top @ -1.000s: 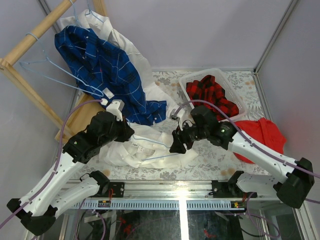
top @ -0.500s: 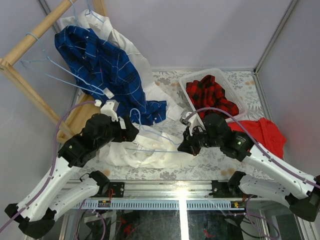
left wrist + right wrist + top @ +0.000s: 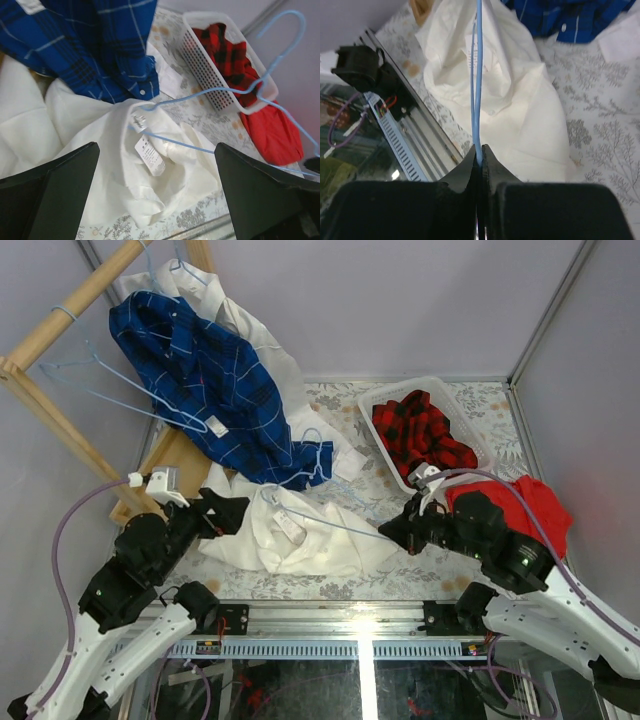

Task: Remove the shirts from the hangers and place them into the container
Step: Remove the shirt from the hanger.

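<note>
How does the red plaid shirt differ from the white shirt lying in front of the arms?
The red plaid shirt is bunched inside the basket; the white shirt lies spread on the table, outside it. The plaid shirt has no hanger on it; a blue hanger, pinched by the fingers of the right gripper, lies across the white shirt's neck opening. Both lie crumpled.

The left gripper [image 3: 156, 147] has its two dark fingers [image 3: 50, 190] spread wide over a crumpled white shirt [image 3: 100, 165], with nothing between them. A light-blue wire hanger [image 3: 175, 140] rises from the shirt's collar towards the upper right. Behind lie a blue checked shirt [image 3: 95, 45], a white basket [image 3: 200, 60] holding a red plaid shirt [image 3: 225, 47], and a red cloth [image 3: 272, 132] beside it.
</note>
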